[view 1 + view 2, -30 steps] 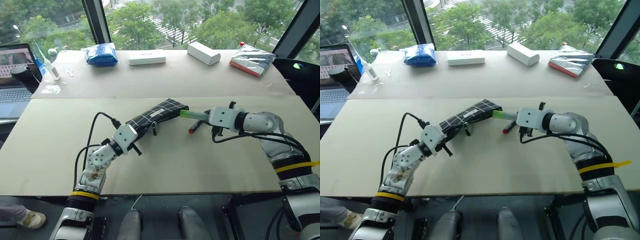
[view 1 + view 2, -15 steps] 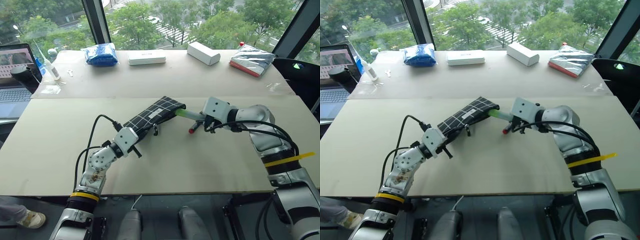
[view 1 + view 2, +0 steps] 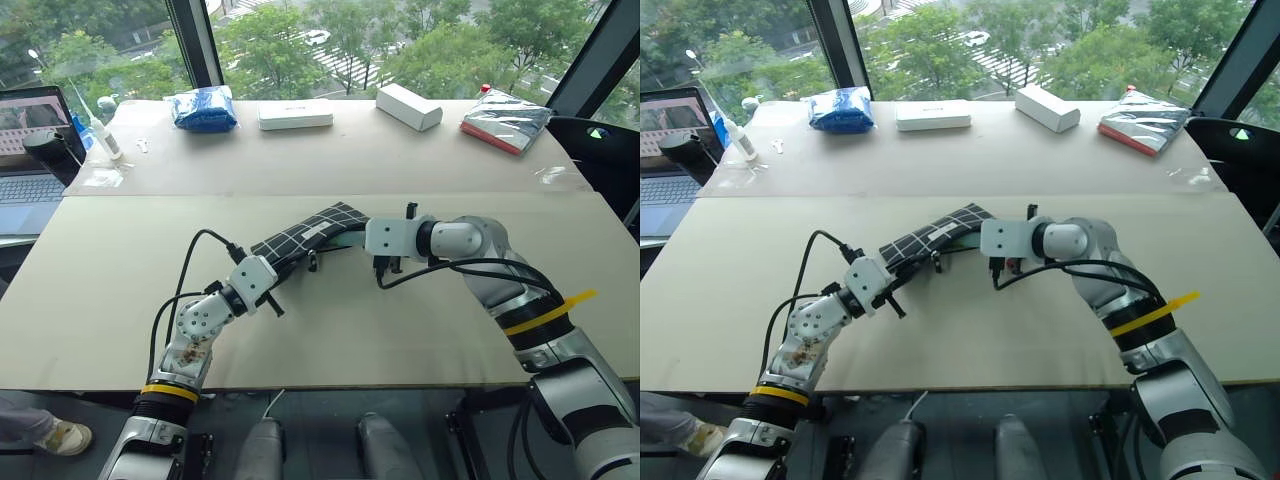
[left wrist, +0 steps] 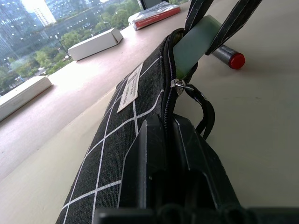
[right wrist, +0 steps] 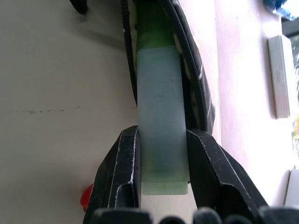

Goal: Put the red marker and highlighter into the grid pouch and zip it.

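Note:
The grid pouch [image 3: 305,236], black with white lines, lies slanted mid-table. My left gripper [image 3: 266,272] is shut on its near end. At the far end the zipper mouth [image 4: 174,56] gapes open. My right gripper [image 5: 161,135] is shut on the highlighter [image 5: 159,126], a pale green pen. Its lime cap end [image 5: 152,23] sits inside the pouch's mouth, and the pale body [image 4: 194,43] sticks out. The red marker [image 4: 228,57] lies on the table just beyond the pouch mouth, under my right hand [image 3: 392,238].
Along the back of the table sit a blue bundle [image 3: 202,108], two white boxes [image 3: 295,114] [image 3: 408,106] and a silver-red packet [image 3: 505,120]. A laptop [image 3: 30,150] and a small bottle [image 3: 100,135] stand at the far left.
My right gripper has carried the highlighter leftward, and its cap end has gone into the pouch's open mouth. My left gripper has stayed on the pouch.

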Controlling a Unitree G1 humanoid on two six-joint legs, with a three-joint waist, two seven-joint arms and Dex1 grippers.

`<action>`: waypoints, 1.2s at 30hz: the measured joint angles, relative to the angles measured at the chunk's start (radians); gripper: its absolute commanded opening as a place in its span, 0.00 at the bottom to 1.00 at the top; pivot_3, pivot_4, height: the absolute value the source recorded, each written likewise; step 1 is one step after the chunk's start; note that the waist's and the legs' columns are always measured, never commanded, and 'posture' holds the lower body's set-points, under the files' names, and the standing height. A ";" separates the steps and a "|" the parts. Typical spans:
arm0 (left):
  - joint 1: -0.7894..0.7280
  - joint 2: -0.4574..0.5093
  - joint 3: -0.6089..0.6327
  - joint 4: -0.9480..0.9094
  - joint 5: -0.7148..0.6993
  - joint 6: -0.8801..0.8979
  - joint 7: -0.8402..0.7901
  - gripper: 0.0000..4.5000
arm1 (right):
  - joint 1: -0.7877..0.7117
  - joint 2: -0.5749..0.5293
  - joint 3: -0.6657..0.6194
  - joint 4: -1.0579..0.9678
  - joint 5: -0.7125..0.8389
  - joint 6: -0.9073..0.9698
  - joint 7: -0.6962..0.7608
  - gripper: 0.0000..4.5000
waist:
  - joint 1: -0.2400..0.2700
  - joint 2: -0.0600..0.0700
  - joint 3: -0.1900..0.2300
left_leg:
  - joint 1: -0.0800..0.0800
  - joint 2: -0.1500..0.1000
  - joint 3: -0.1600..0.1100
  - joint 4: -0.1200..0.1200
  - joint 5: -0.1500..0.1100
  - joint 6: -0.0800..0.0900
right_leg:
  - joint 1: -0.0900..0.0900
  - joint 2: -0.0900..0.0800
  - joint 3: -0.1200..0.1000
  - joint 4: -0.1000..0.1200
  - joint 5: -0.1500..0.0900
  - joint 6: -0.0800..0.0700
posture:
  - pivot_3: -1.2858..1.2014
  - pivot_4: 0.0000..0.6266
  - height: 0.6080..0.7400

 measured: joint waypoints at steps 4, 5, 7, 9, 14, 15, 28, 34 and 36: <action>0.000 -0.001 0.001 -0.002 -0.005 0.003 0.001 0.00 | -0.010 0.017 0.020 0.039 -0.068 -0.109 -0.082 0.22 | 0.000 0.000 0.000 | 0.000 0.000 0.000 0.000 0.000 0.000 | 0.000 0.000 0.000 0.000 0.000 0.000 | 0.52 0.24 1.00; 0.000 -0.001 0.002 -0.004 -0.006 0.006 0.002 0.00 | -0.019 0.023 0.031 0.058 -0.093 -0.152 -0.110 0.22 | 0.000 0.000 0.000 | 0.000 0.000 0.000 0.000 0.000 0.000 | 0.000 0.000 0.000 0.000 0.000 0.000 | 0.52 0.24 1.00; 0.000 -0.002 0.002 -0.013 -0.008 0.014 0.002 0.00 | -0.027 0.034 0.037 0.073 -0.112 -0.207 -0.141 0.22 | -0.001 0.000 0.000 | 0.000 0.000 0.000 0.000 0.000 0.000 | 0.000 0.000 0.000 0.000 0.000 0.000 | 0.52 0.24 1.00; 0.003 -0.002 0.005 -0.021 -0.010 0.025 0.002 0.00 | -0.030 0.052 0.038 0.089 -0.127 -0.258 -0.167 0.22 | -0.001 0.000 0.000 | 0.000 0.000 0.000 0.000 0.000 0.000 | 0.000 0.000 0.000 0.000 0.000 0.000 | 0.52 0.24 1.00; 0.010 -0.001 0.007 -0.034 -0.016 0.042 0.000 0.00 | -0.031 0.082 0.044 0.133 -0.142 -0.326 -0.201 0.22 | 0.000 0.000 0.000 | 0.000 0.000 0.000 0.000 0.000 0.000 | 0.000 0.000 0.000 0.000 0.000 0.000 | 0.52 0.24 1.00; 0.010 -0.001 0.007 -0.034 -0.017 0.042 0.000 0.00 | -0.031 0.083 0.044 0.136 -0.142 -0.330 -0.203 0.22 | 0.000 0.000 0.000 | 0.000 0.000 0.000 0.000 0.000 0.000 | 0.000 0.000 0.000 0.000 0.000 0.000 | 0.52 0.24 1.00; 0.040 0.007 0.011 -0.164 -0.206 0.313 -0.123 0.00 | -0.060 -0.010 0.039 0.235 -0.149 -0.483 -0.200 0.22 | -0.002 0.000 0.000 | 0.000 0.000 0.000 0.000 0.000 0.000 | 0.000 0.000 0.000 0.000 0.000 0.000 | 0.52 0.24 1.00; 0.031 0.012 0.027 -0.184 -0.245 0.381 -0.137 0.00 | -0.034 -0.031 0.023 0.226 -0.100 -0.508 -0.162 0.76 | -0.004 0.000 0.000 | 0.001 0.000 0.000 0.000 0.000 0.000 | 0.000 0.000 0.000 0.000 0.000 0.000 | 0.52 0.24 1.00; 0.028 0.013 0.030 -0.184 -0.244 0.386 -0.137 0.00 | -0.030 -0.017 0.015 0.225 -0.086 -0.495 -0.164 0.91 | -0.006 0.000 0.000 | 0.001 0.000 0.000 0.000 0.000 0.000 | 0.000 0.000 0.000 0.000 0.000 0.000 | 0.52 0.24 1.00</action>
